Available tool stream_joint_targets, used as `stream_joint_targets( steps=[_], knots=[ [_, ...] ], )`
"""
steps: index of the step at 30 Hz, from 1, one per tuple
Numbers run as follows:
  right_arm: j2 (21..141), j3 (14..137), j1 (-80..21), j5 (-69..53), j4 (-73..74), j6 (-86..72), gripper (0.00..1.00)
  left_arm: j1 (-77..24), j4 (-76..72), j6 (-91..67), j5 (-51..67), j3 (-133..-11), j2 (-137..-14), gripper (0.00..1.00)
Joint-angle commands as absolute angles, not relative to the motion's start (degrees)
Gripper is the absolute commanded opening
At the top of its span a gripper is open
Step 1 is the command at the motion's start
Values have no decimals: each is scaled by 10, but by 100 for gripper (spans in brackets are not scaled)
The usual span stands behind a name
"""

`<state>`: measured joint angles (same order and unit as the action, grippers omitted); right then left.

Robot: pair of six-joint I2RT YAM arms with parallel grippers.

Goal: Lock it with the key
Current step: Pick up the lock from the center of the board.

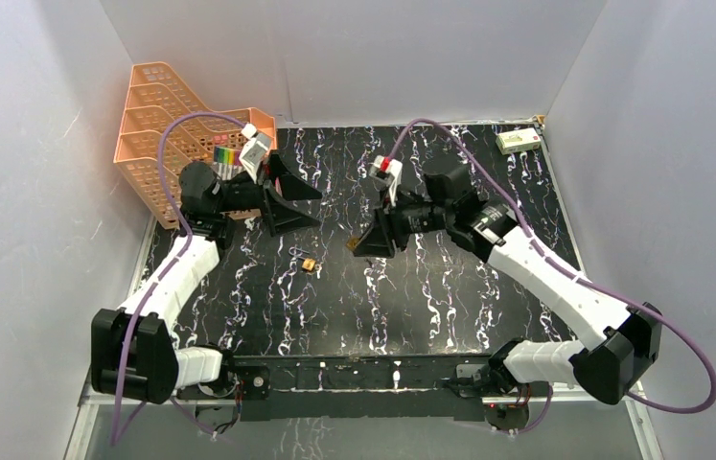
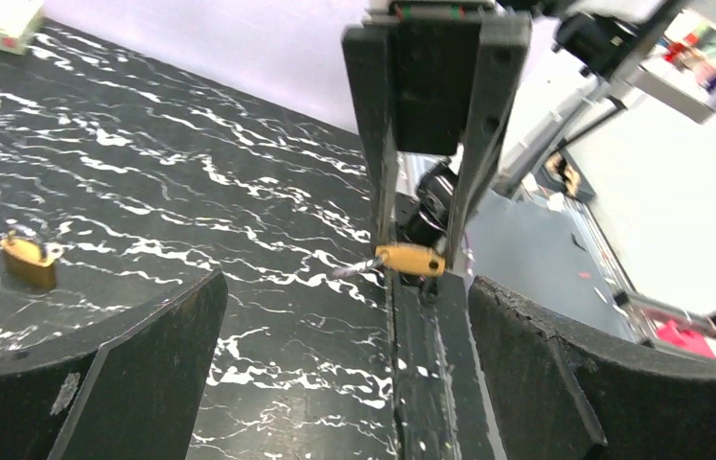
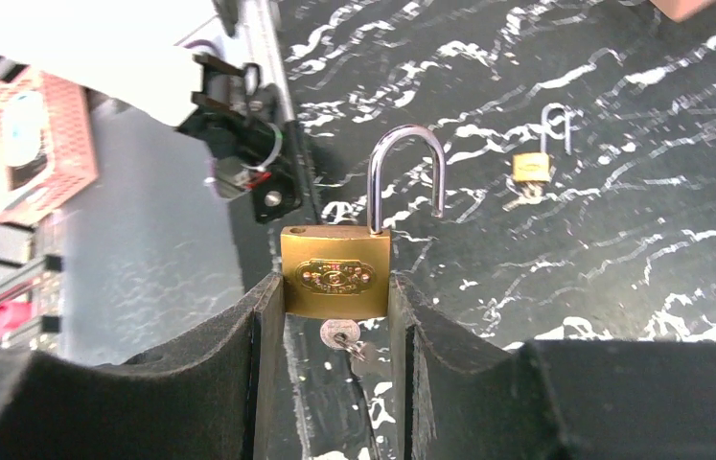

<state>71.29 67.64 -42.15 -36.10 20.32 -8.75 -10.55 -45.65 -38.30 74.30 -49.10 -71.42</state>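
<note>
**A:** What is the right gripper (image 1: 371, 240) doing?
**B:** It's clamping the padlock (image 3: 335, 261) by the sides of its brass body, with the fingers closed to body width. It's holding the lock clear of the table (image 1: 411, 297), over the middle and a bit toward the far edge.

**A:** What's the lock state?
**B:** The shackle (image 3: 407, 172) is standing open, with one leg out of the body. The key (image 3: 340, 333) is sitting in the keyway, sticking out the bottom.

**A:** And the left gripper (image 2: 346, 292)?
**B:** It's gaping wide and carrying nothing. It's facing the right one from the left, well apart from it.

**A:** What about the surface and the room?
**B:** The black top with white veining is sitting inside plain white walls (image 1: 354, 48) on three sides. A second padlock (image 1: 308, 264) is lying flat near the centre, between the two grippers and toward the near edge. Its shackle is open. The orange baskets (image 1: 157, 115) are leaning stacked at the far left corner, and a white box (image 1: 518, 142) is resting at the far right corner.
</note>
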Motion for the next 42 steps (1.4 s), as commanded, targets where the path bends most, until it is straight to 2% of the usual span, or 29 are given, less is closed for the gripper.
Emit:
stream_joint_targets(
  steps=[1, 7, 12, 16, 20, 26, 29, 31, 34, 35, 37, 42],
  knots=[
    [706, 735, -387, -537, 221, -76, 25, -115, -522, -402, 842, -531, -722, 95],
    [720, 780, -379, -557, 281, -49, 24, -113, -491, -309, 715, -523, -728, 94],
    [719, 781, -380, -540, 290, -41, 20, -113, -450, -196, 628, -505, -779, 84],
    [705, 761, -380, -542, 264, -50, 20, -113, -476, -175, 556, -506, -826, 87],
    [684, 730, -379, -543, 212, -73, 20, -112, -401, -134, 508, -569, -892, 88],
    [648, 685, -379, -538, 162, -103, 19, -109, -384, -226, 454, -683, -998, 88],
    [635, 669, -379, -540, 153, -114, 19, -116, -207, -211, 457, -814, -1067, 86],
    [627, 661, -380, -532, 154, -117, 19, -127, -168, -172, 421, -856, -1059, 89],
    [616, 658, -381, -521, 160, -120, 19, -120, -208, -198, 436, -837, -1046, 94],
    [614, 659, -380, -515, 162, -119, 19, -118, -234, -213, 460, -824, -1042, 98],
    [619, 669, -381, -511, 174, -112, 20, -112, -308, -263, 507, -787, -1022, 98],
    [650, 725, -380, -524, 210, -88, 20, -87, -677, -553, 669, -639, -952, 98]
  ],
)
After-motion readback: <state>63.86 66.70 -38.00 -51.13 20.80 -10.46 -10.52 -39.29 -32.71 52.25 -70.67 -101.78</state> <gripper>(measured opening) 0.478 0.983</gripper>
